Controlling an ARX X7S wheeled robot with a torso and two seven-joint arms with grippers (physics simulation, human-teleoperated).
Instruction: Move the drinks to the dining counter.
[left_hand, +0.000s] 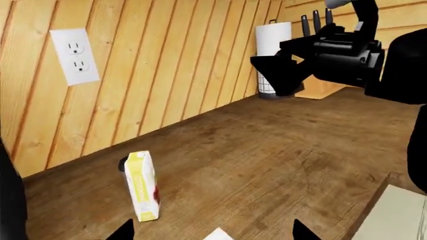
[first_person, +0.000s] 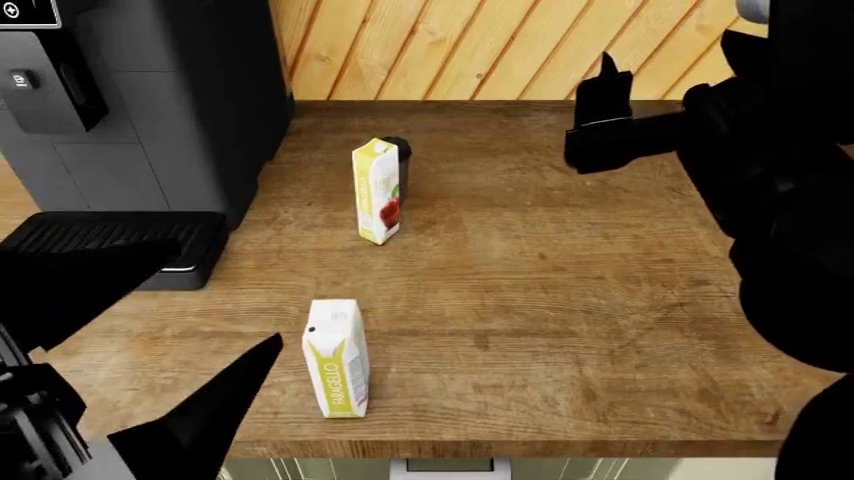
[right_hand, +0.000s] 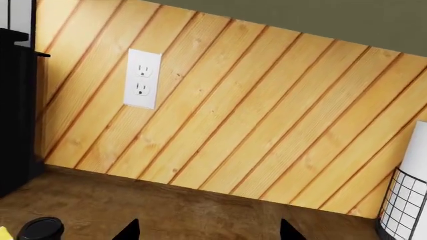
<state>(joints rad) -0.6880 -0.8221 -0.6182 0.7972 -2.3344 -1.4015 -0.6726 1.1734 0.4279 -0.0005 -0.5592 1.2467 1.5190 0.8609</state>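
Two yellow-and-white juice cartons stand on the brown wood worktop (first_person: 561, 280). The far carton (first_person: 378, 190) has the dark cup (first_person: 396, 150) right behind it. The near carton (first_person: 336, 358) stands by the front edge. My left gripper (first_person: 147, 340) is open just left of the near carton, whose white top (left_hand: 219, 235) shows between the tips. From that wrist, the far carton (left_hand: 142, 185) hides most of the cup (left_hand: 122, 163). My right gripper (first_person: 601, 115) hovers open over the back right, well apart from the drinks; its view catches the cup's lid (right_hand: 41, 227). The dining counter is out of view.
A black coffee machine (first_person: 134, 100) fills the back left of the worktop. A paper towel roll (left_hand: 272, 40) in a wire holder and a knife block (left_hand: 320, 87) stand at the wooden wall. A wall outlet (right_hand: 143, 79) sits above. A pale flat surface (left_hand: 393, 215) lies beyond the worktop's edge.
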